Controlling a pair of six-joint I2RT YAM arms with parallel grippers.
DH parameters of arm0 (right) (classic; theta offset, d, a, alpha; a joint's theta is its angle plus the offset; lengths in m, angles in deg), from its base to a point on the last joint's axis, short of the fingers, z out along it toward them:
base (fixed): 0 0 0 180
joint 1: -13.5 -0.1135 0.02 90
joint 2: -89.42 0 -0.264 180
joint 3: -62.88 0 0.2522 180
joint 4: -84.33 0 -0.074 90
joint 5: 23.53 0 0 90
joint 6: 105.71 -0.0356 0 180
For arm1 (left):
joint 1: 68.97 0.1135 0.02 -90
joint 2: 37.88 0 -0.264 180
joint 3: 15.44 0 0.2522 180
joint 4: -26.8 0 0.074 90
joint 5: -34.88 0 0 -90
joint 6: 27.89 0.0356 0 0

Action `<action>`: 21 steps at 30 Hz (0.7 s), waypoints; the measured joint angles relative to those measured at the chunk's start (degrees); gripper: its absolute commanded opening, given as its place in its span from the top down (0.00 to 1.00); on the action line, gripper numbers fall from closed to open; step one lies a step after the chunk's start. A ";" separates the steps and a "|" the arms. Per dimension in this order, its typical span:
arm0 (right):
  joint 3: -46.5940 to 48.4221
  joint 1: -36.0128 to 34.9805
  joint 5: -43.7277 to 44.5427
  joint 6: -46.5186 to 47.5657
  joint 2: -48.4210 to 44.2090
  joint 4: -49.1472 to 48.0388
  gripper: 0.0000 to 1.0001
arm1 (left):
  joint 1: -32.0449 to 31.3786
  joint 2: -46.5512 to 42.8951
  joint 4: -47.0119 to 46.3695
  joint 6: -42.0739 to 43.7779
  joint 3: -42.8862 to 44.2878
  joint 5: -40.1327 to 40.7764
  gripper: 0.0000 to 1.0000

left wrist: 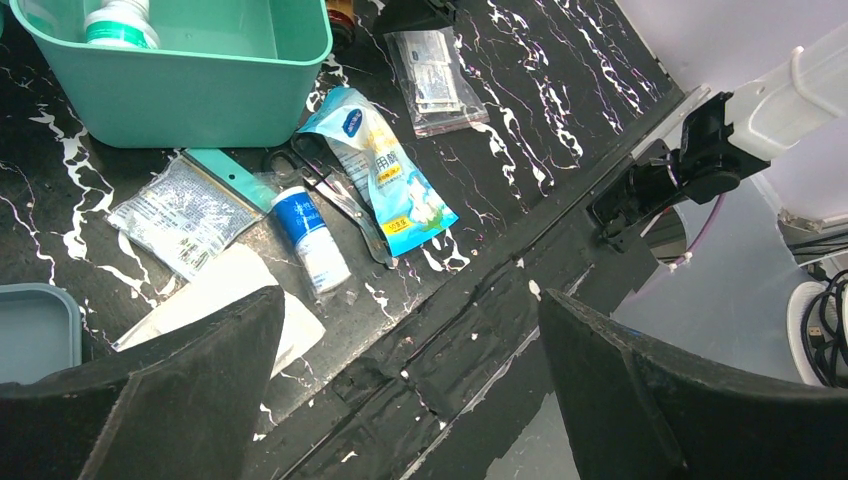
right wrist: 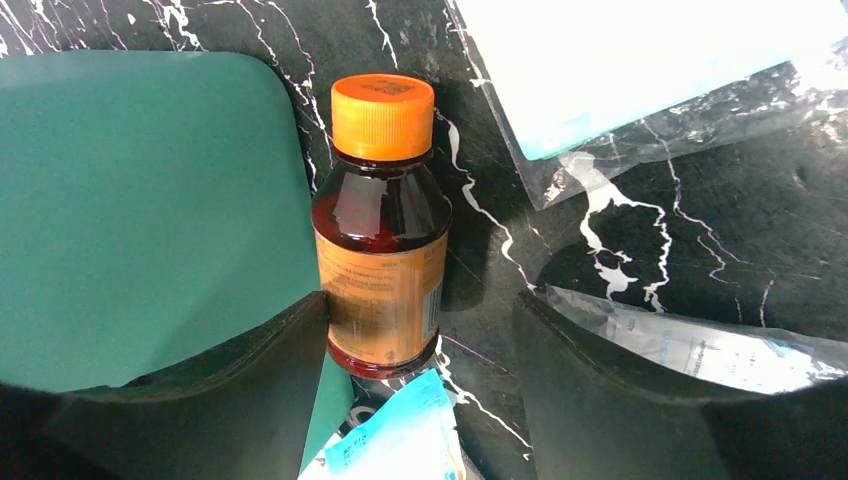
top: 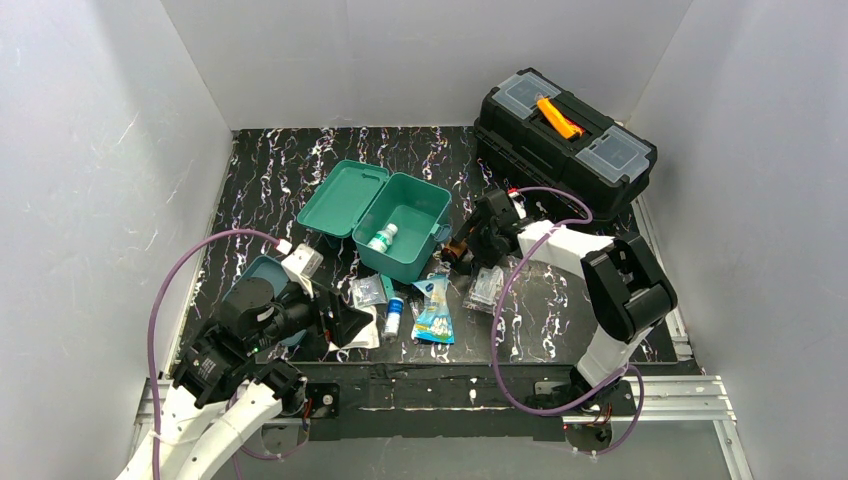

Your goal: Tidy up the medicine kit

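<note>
The teal medicine kit [top: 412, 228] stands open at mid-table, its lid [top: 340, 197] folded back to the left and a white bottle [top: 382, 238] lying inside. A brown bottle with an orange cap [right wrist: 385, 250] lies on the table right beside the kit's wall [right wrist: 150, 210]. My right gripper [right wrist: 420, 300] is open around this bottle [top: 458, 250]: the left finger touches its side and the right finger stands apart from it. My left gripper [left wrist: 408, 300] is open and empty over the table's front edge. A blue packet [left wrist: 385, 170] and a small blue-and-white bottle [left wrist: 310, 235] lie ahead of it.
A black toolbox with an orange handle [top: 565, 125] stands at the back right. In front of the kit lie a silver packet [left wrist: 185, 215], scissors [left wrist: 345, 210], a white gauze pad [left wrist: 225, 300] and a clear bag of packets [left wrist: 435, 65]. A teal tray [left wrist: 35, 330] sits at the left.
</note>
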 measured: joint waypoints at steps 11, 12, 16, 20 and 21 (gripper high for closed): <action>0.02 0.00 -1.44 -1.01 2.54 -4.31 0.49 | 0.00 -0.31 -0.02 -0.02 0.00 -0.02 0.02; 0.02 0.00 -1.68 -1.22 2.78 -4.66 0.53 | 0.00 -0.31 -0.02 0.00 0.00 -0.02 0.02; 0.00 0.02 -2.01 -1.70 2.91 -5.09 0.71 | 0.00 -0.31 -0.02 0.00 -0.02 0.00 0.02; -0.04 0.00 -1.77 -1.40 2.84 -5.18 0.80 | 0.00 -0.31 -0.02 0.00 -0.02 0.00 0.02; -0.09 0.00 -1.60 -1.22 2.69 -5.07 0.81 | 0.00 -0.31 -0.02 -0.02 -0.02 0.00 0.02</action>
